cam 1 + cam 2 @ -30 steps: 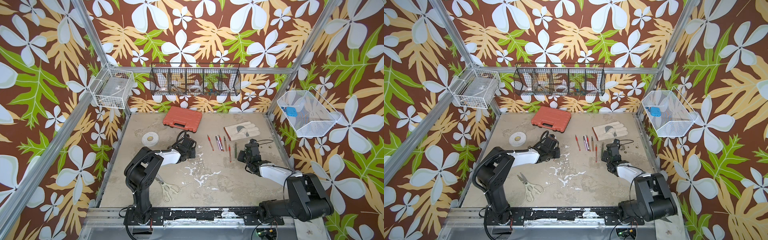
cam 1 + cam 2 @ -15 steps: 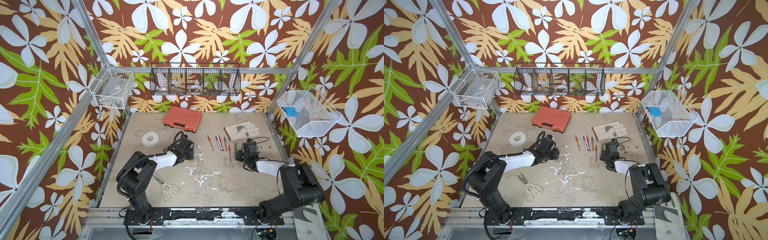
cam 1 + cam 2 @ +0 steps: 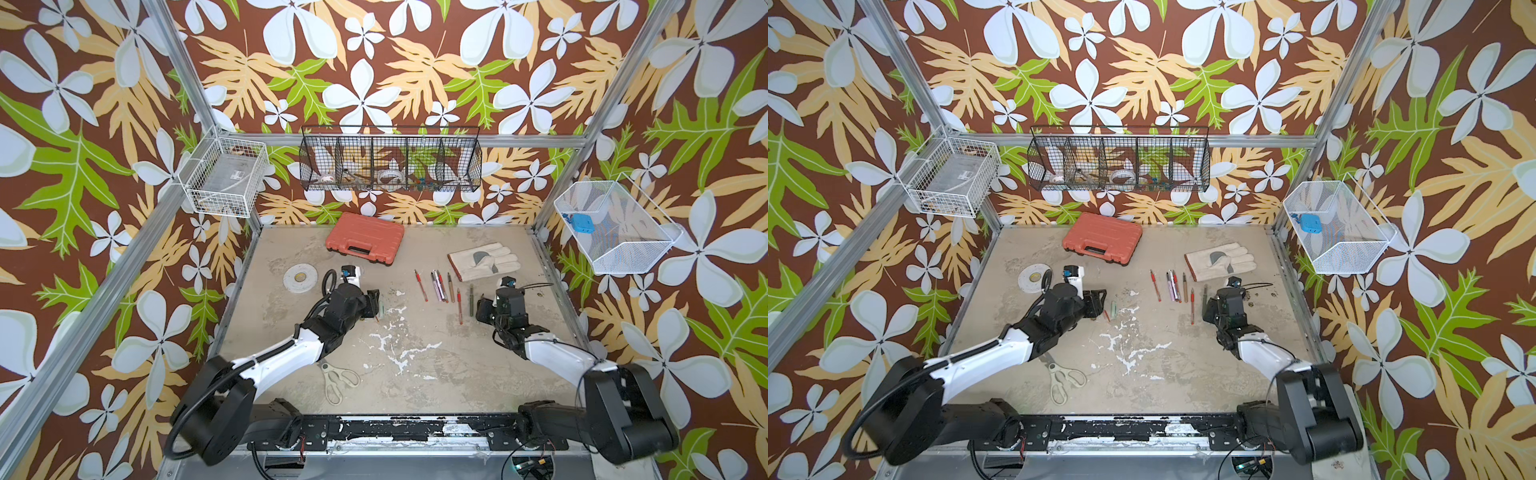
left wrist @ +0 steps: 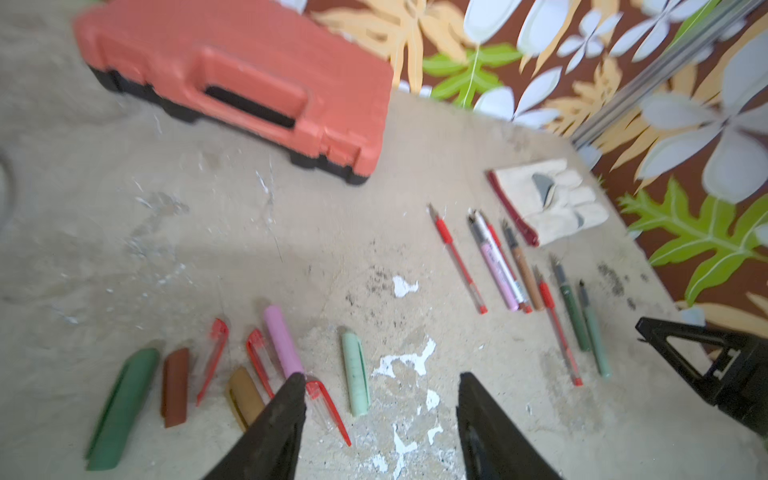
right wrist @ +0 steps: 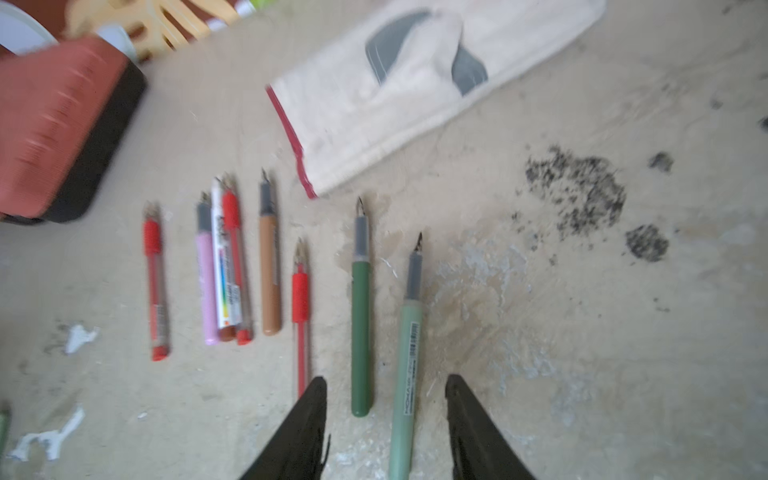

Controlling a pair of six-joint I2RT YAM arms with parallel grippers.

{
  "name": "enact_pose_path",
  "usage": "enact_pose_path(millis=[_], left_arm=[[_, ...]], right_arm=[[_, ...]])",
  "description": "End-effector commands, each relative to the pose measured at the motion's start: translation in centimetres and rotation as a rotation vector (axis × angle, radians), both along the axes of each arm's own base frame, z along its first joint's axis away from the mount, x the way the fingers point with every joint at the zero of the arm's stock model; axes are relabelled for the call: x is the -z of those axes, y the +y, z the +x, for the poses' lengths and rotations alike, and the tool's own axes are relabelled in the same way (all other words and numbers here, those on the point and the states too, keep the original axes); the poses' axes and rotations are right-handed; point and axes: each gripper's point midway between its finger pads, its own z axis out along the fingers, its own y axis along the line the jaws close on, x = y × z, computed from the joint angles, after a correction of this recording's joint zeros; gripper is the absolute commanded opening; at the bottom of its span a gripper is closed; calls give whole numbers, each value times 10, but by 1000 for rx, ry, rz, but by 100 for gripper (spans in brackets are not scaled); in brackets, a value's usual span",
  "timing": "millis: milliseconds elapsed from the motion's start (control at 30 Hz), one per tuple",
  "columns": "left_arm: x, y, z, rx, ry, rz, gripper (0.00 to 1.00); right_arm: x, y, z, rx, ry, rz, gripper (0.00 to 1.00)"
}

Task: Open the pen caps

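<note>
Plastic caps [image 4: 282, 340] are all judged off, laid in a row beside the left gripper [image 4: 380, 376]. Bare-nibbed pens [image 5: 360, 324] lie by the right gripper [image 5: 386, 377]. Both grippers are spread and empty, so only withdrawal seems called for.

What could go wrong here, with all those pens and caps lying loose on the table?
The right gripper hangs open over the pale green pen; leaving low, it might roll it into the dark green pen. One finger of the open left gripper is well above the pink cap and a red-clipped cap, but a low sideways move could scatter the caps.
</note>
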Motion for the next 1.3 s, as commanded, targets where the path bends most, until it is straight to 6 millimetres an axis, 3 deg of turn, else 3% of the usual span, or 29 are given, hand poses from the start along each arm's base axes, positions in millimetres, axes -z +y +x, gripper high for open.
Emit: enact_pose_path(millis=[0,33,67,100,233,367,467,600,700,967,1033,1267], left_arm=[[-57,26,-4,-86,-230,-27,71],[-72,36,-11,-108,-283,-18,71],[-83,44,-16,-129,-330,-11,79],[-97,55,-24,-152,-390,-8,99],[-113,109,-46,-363,-507,77,100],[-104,136,-68,-443,-641,173,100],[-82,154,-67,-517,-621,276,100],[-43,176,-40,-555,-496,393,100],[-23,185,-30,-545,-484,406,100],[11,187,-19,-530,-472,434,100],[9,188,-19,-534,-496,437,100],[24,192,-12,-467,-465,364,100]], right_arm=[[-37,-16,-5,72,-155,-33,53],[-47,-21,-10,95,-197,-37,57],[-58,-25,-13,110,-235,-48,61],[-72,-28,-14,117,-288,-59,98],[-112,-42,-18,158,-421,-138,100],[-125,-44,-13,142,-493,-238,100],[-112,-45,-12,114,-523,-347,100],[-82,-49,-3,95,-457,-440,100],[-72,-52,2,104,-457,-452,100],[-37,-51,17,29,-440,-445,97],[-29,-57,16,40,-436,-421,96],[-25,-52,22,-22,-427,-400,96]])
